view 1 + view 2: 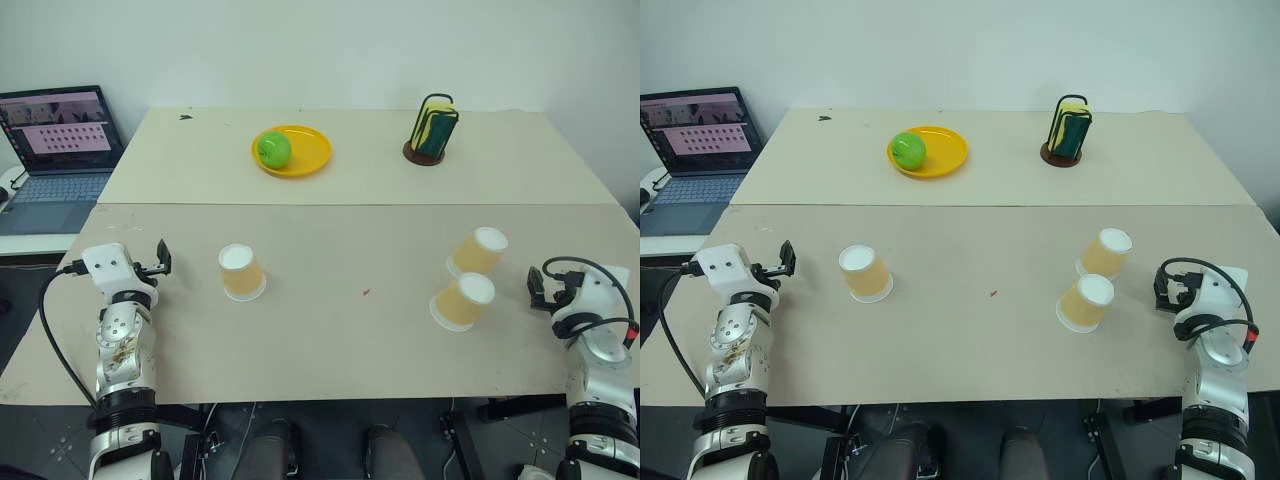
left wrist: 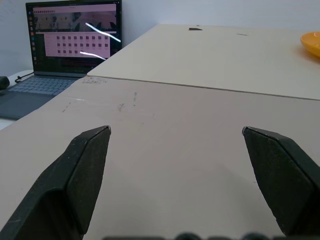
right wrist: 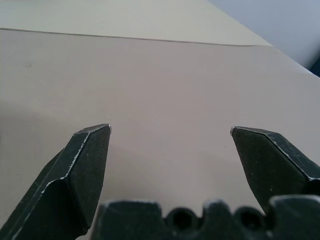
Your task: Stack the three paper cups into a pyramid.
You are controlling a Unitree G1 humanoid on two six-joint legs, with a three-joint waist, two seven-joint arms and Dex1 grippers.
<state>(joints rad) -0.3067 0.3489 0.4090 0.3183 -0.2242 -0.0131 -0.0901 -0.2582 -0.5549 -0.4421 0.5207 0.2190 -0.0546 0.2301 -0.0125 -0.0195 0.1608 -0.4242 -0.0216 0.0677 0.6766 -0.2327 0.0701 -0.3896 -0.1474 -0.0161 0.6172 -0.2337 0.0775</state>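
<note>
Right, from the head camera I see all three paper cups upside down on the tan table (image 1: 360, 340), none stacked. One paper cup (image 1: 241, 272) stands alone inboard of my left pincer (image 1: 160, 258); the other two sit close together inboard of my right pincer (image 1: 537, 288), the nearer cup (image 1: 463, 302) just beside it and the farther cup (image 1: 478, 251) a little past that, the pair almost touching.

The left wrist camera gives me what the head view cannot: the left pincer's fingers (image 2: 80, 175) spread wide with bare table between them, and the laptop (image 2: 70, 47) off beyond the table edge, screen lit. The right wrist camera shows that pincer's fingers (image 3: 82, 170) wide apart too, gripping nothing, bare table ahead.

Well beyond both pincers, on the rear table, a green apple (image 1: 274, 149) lies on a yellow plate (image 1: 310, 150), and a dark holder with yellow and green sponges (image 1: 434, 127) stands upright. Nothing blocks either pincer's path to a cup. The plate is cut to a sliver in the left wrist view.
</note>
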